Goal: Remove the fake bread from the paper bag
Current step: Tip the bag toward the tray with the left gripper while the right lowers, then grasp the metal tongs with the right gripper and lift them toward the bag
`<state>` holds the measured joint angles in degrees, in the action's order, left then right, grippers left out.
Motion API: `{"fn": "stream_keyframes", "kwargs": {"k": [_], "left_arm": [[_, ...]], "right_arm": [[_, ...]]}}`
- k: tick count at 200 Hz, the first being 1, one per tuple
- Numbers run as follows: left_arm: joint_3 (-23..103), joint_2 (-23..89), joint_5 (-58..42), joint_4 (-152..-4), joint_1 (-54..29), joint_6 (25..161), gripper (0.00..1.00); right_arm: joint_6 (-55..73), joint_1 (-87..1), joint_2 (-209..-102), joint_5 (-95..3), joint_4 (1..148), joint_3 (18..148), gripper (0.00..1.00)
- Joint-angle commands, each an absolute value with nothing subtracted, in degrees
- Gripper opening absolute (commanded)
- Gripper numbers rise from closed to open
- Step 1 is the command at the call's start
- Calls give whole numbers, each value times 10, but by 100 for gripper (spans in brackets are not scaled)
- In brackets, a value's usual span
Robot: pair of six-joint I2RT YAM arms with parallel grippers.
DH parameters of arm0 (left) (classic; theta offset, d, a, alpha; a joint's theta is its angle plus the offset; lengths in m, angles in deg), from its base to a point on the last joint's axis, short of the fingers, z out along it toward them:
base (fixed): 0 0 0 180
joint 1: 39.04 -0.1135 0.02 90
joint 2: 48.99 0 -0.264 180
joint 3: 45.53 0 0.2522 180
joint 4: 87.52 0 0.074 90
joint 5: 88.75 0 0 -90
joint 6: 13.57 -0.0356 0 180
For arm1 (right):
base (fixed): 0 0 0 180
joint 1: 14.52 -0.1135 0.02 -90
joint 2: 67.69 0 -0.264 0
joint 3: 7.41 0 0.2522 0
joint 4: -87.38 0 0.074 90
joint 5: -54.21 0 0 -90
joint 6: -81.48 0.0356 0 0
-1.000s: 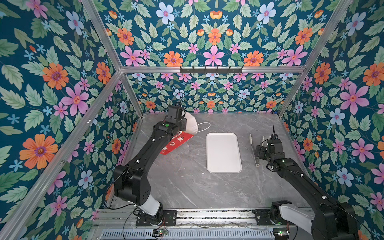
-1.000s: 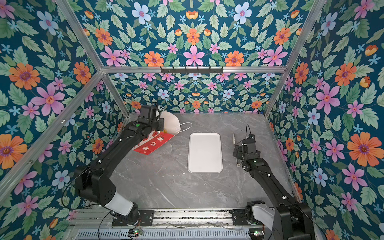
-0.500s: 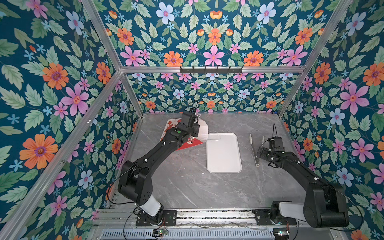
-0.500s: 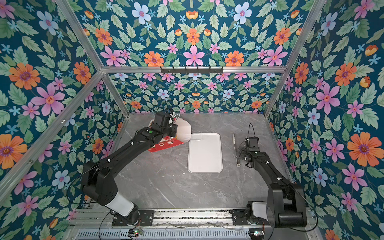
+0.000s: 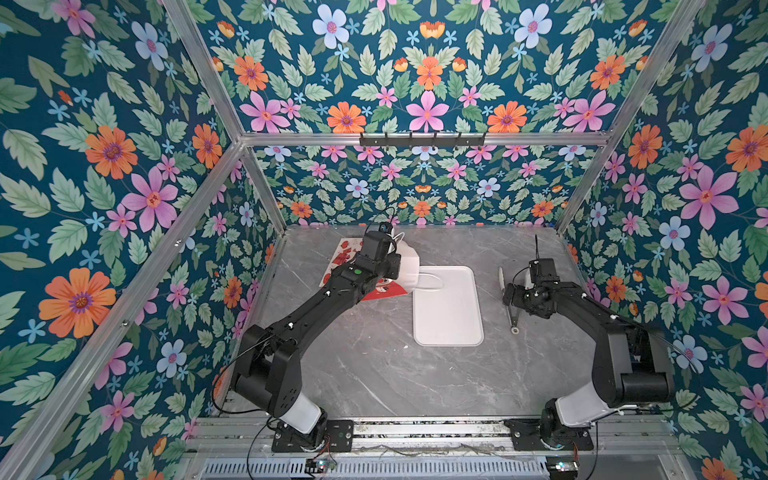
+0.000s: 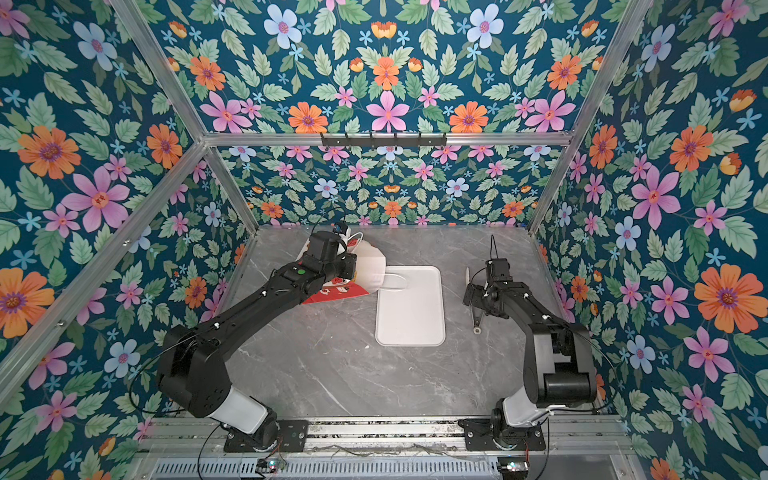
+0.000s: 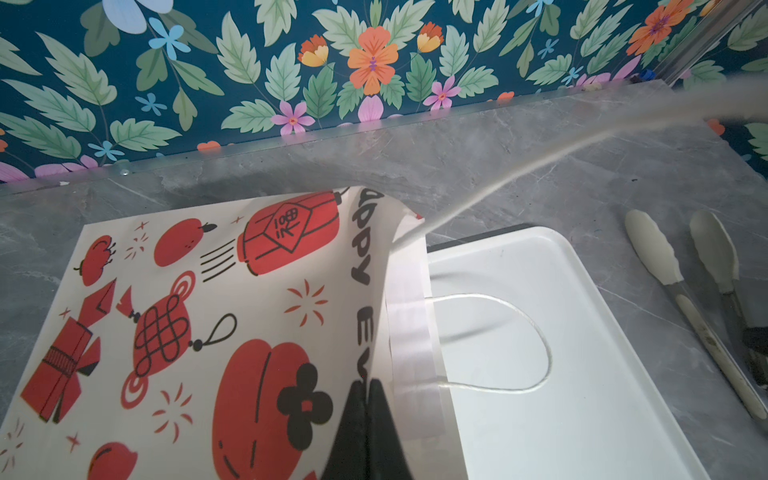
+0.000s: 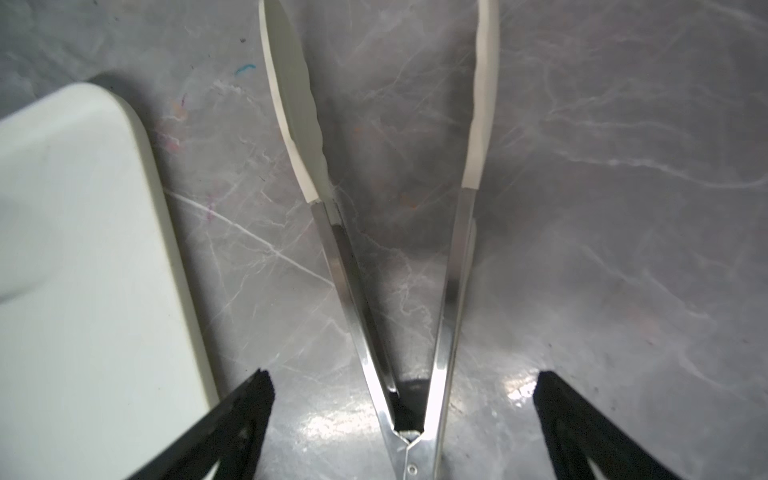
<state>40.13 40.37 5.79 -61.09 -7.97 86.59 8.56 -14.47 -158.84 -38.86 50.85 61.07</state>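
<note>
The paper bag [image 5: 409, 266] [image 6: 371, 266] lies on its side at the back left, white with red prints [image 7: 208, 311]. Its mouth faces the white tray. My left gripper [image 7: 365, 401] is shut on the upper edge of that mouth and holds it raised. One cord handle [image 7: 528, 332] rests on the tray. The fake bread is hidden; the bag's inside does not show. My right gripper [image 8: 403, 390] [image 5: 514, 297] stands open low over the table. Its fingers straddle the hinge end of metal tongs [image 8: 353, 270] without touching them.
The flat white tray [image 5: 449, 320] [image 6: 411, 320] [image 7: 561, 415] [image 8: 83, 249] lies mid-table, with its back left corner under the bag's mouth. The tongs [image 5: 509, 309] [image 6: 474, 313] [image 7: 665, 270] lie right of it, white tips toward the back wall. Flowered walls close three sides.
My left gripper has dragged the bag rightward, so its mouth now reaches the tray's corner. My right arm has lifted its elbow and brought its open gripper down over the tongs.
</note>
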Motion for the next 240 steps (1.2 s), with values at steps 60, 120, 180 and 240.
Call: {"fn": "stream_keyframes", "kwargs": {"k": [60, 120, 180, 240], "left_arm": [[393, 379, 53, -632, -80, 860, 0], [383, 373, 48, -639, -80, 860, 0], [373, 367, 42, -644, -80, 857, 0], [358, 350, 52, -646, -80, 857, 0]], "right_arm": [[56, -145, -1674, -384, 458, 641, 73], [61, -147, -1664, -372, 458, 633, 28], [58, -192, -1579, -369, 446, 620, 2], [48, -235, -1427, -519, 411, 617, 0]]}}
